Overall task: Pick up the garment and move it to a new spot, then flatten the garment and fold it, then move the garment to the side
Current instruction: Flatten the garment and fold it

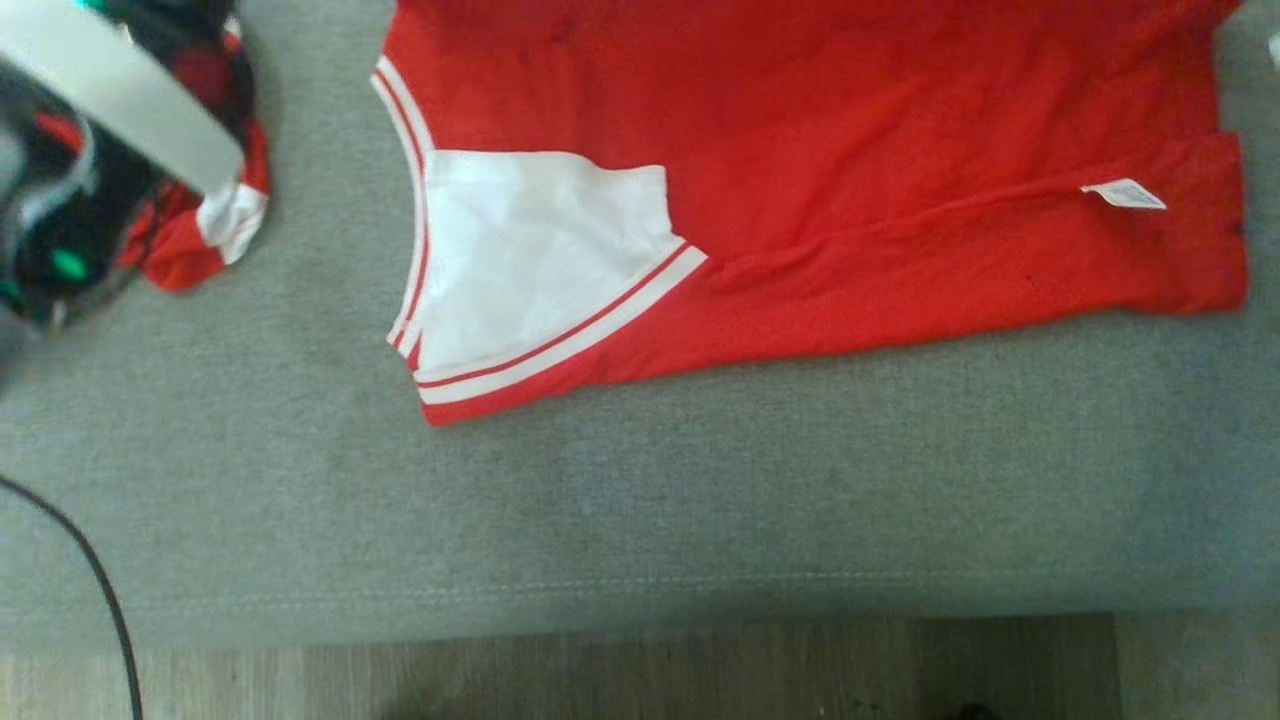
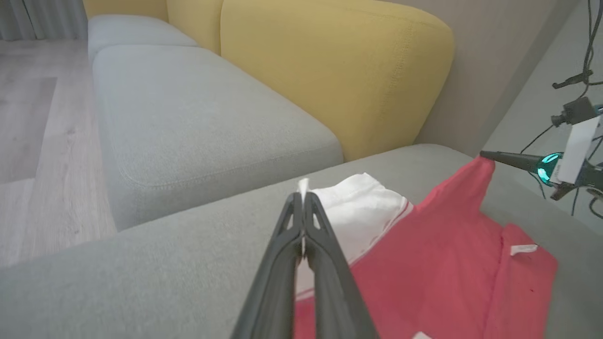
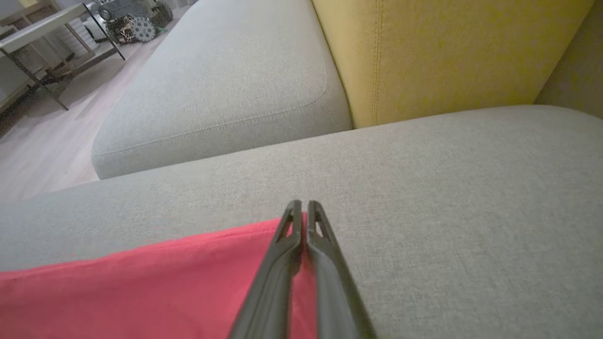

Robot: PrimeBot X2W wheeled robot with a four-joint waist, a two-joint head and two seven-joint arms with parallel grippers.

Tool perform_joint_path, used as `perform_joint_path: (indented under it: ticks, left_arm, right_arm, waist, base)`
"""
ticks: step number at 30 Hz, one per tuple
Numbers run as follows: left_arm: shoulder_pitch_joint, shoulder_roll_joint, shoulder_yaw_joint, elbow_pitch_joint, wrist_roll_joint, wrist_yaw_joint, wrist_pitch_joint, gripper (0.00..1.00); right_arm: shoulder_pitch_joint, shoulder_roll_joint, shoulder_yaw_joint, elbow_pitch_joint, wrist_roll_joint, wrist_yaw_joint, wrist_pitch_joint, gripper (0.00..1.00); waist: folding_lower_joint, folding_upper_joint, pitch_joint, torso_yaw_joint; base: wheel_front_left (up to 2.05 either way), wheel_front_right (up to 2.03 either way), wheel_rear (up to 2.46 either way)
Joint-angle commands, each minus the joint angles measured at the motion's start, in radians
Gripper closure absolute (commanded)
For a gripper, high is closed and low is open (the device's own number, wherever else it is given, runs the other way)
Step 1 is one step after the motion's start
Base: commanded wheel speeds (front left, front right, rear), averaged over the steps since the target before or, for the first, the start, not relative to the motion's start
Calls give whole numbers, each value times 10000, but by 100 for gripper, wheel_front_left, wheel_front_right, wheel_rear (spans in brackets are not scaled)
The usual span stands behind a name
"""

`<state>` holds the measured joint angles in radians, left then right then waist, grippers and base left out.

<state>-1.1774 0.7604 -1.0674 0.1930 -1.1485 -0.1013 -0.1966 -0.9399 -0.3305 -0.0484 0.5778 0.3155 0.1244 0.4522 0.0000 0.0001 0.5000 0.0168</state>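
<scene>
Garment (image 1: 800, 150), red with a white sleeve panel, lies spread on the grey sofa cushion (image 1: 640, 500), reaching from the centre of the head view out to 1 o'clock. You see the left gripper (image 2: 304, 197) at 6 o'clock in its wrist view, fingers pinched together on a white edge. The right gripper (image 3: 304, 209), fingers likewise closed, clamps the red edge. A yellow backrest (image 2: 330, 70) stands at 12 o'clock.
</scene>
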Motion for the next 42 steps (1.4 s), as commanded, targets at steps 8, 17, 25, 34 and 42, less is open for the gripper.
perform_joint_path:
  ticks: [8,17,25,34,42]
  left_arm:
    - [1568,1494,282,-2405,-623,880,-190,100]
    - [2788,1690,-304,-3422,-599,1357,-279,100]
    - [3309,1297,-817,-3100,-370,1374,-306,100]
    - [3480,525,-1106,-2093,-238,1227,-356,100]
    - [4352,-207,-82,-1646,44,2527,-635,0]
  right_arm:
    - [1927,-401,-307,-2055,113,63,827,100]
    - [3766,-221,-1181,-3677,-225,63,1602,100]
    - [4517,-81,-1354,-4198,-856,63,2176,100]
    - [4520,255,-1510,-4086,-1290,63,2096,0]
    - [4707,940,-1740,-4318,-1246,63,91,0]
  waist:
    - [0,-1,-220,351]
    - [0,-1,-110,470]
    - [0,-1,81,455]
    - [0,-1,307,467]
    - [0,-1,-509,360]
  base:
    - [0,0,0]
    - [0,0,0]
    - [0,0,0]
    - [0,0,0]
    - [0,0,0]
